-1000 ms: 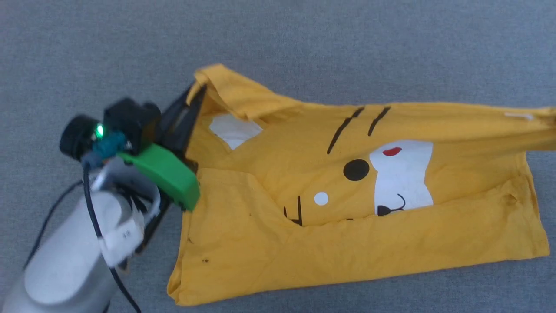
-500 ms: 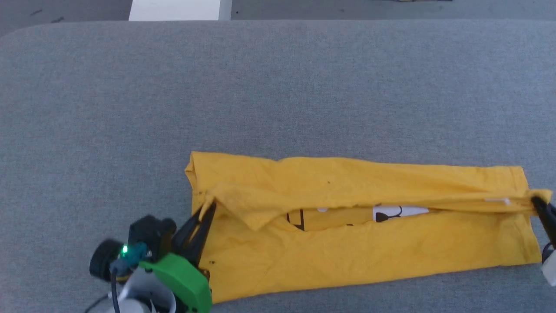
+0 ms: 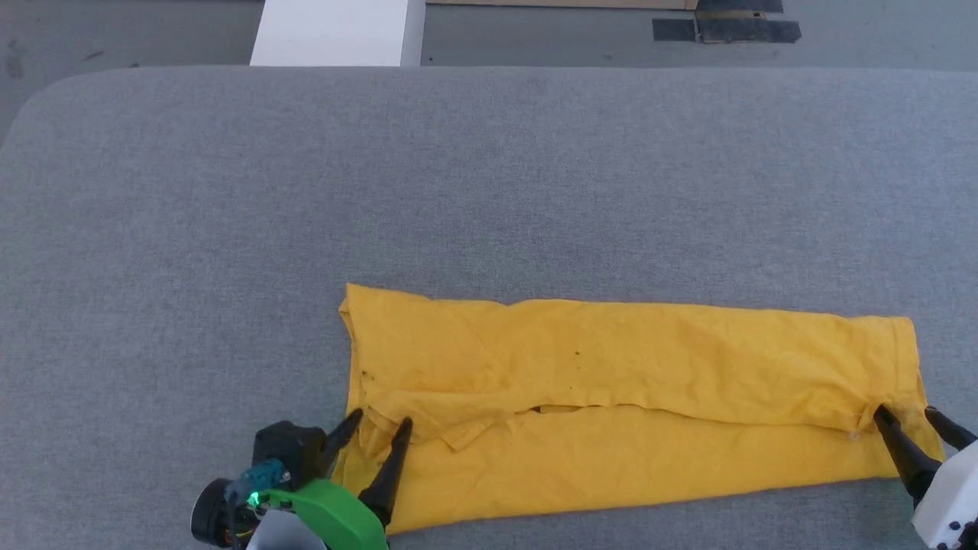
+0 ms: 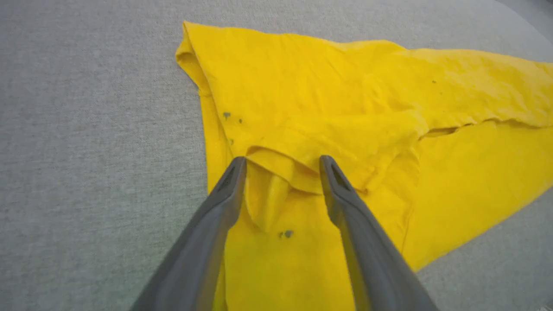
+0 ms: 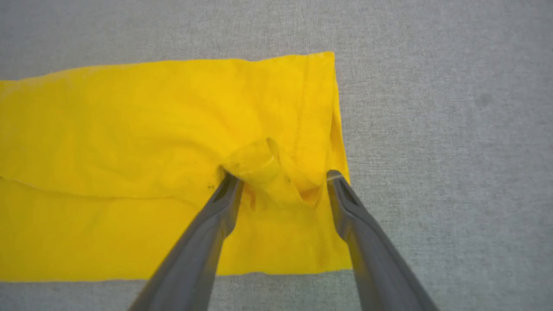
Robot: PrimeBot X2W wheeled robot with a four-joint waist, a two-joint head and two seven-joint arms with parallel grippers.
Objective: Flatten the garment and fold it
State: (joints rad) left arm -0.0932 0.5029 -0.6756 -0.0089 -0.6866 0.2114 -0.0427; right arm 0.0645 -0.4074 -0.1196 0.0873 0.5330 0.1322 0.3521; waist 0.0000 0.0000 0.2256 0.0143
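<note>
— Fingers?
— Apart, both pairs: my left gripper (image 3: 381, 417) straddles a pucker at one end of the yellow T-shirt (image 3: 611, 367), my right gripper (image 3: 905, 412) the other.
— Count?
— One T-shirt, two grippers; it lies well short of the grey tabletop's (image 3: 489, 191) far edge.

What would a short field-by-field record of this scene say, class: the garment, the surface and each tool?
garment: bright yellow fabric T-shirt, folded into a long band, plain side up
surface: grey felt-like tabletop
left tool: open, fingers astride a raised fold at the band's left end
right tool: open, fingers astride a bunched corner at the right end
flaps: two long edges meet near the middle
</note>
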